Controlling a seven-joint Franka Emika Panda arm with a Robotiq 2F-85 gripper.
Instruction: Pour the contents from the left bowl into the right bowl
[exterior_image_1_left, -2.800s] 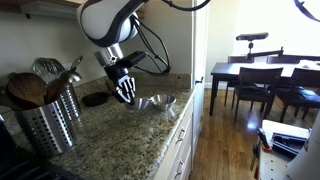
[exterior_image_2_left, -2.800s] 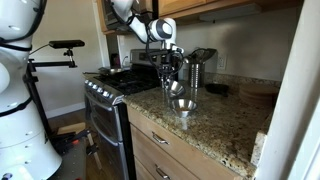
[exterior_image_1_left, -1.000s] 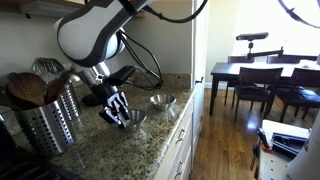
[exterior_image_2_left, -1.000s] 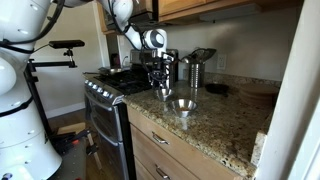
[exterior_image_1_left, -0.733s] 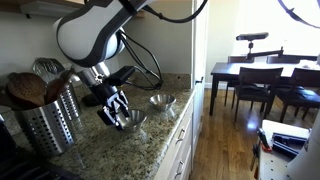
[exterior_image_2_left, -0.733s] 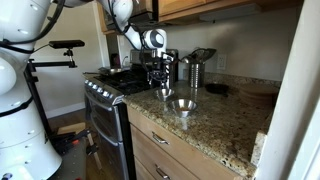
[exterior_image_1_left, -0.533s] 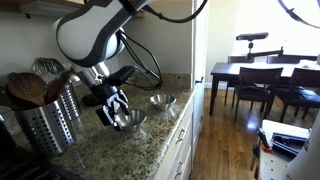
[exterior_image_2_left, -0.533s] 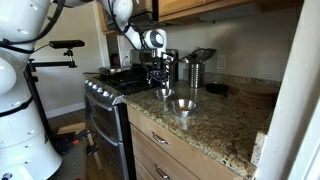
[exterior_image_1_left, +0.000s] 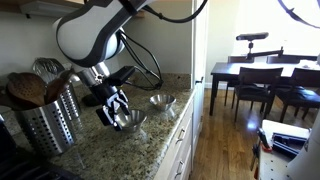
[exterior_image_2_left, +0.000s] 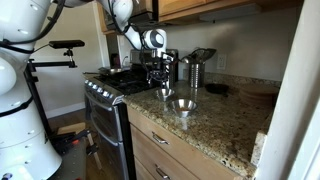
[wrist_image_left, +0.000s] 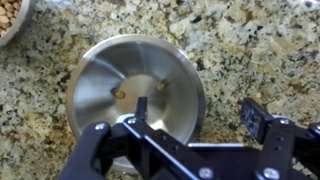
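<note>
The left bowl (exterior_image_1_left: 130, 121), shiny steel, stands upright on the granite counter; in the wrist view this left bowl (wrist_image_left: 110, 75) holds only two small brown bits. My gripper (exterior_image_1_left: 116, 109) hangs right over it, open. One finger (wrist_image_left: 140, 108) is inside the bowl and the other finger (wrist_image_left: 256, 118) is outside, so the jaws straddle the rim without touching it. The right bowl (exterior_image_1_left: 161, 101) stands a short way off, nearer the counter's edge. In the wrist view's top left corner, the right bowl (wrist_image_left: 8, 15) shows tan contents. In the other exterior view the left bowl (exterior_image_2_left: 163, 92) lies behind the right bowl (exterior_image_2_left: 181, 104).
A perforated steel utensil holder (exterior_image_1_left: 45, 118) with wooden spoons stands beside the arm. A flat black dish (exterior_image_1_left: 95, 98) lies behind the bowls. The counter's edge (exterior_image_1_left: 170, 135) drops off just past the bowls. A stove (exterior_image_2_left: 108, 84) adjoins the counter.
The gripper brought the left bowl back from beside the right bowl and set it down. Within the last second the jaws opened off its rim; the bowl has stayed put.
</note>
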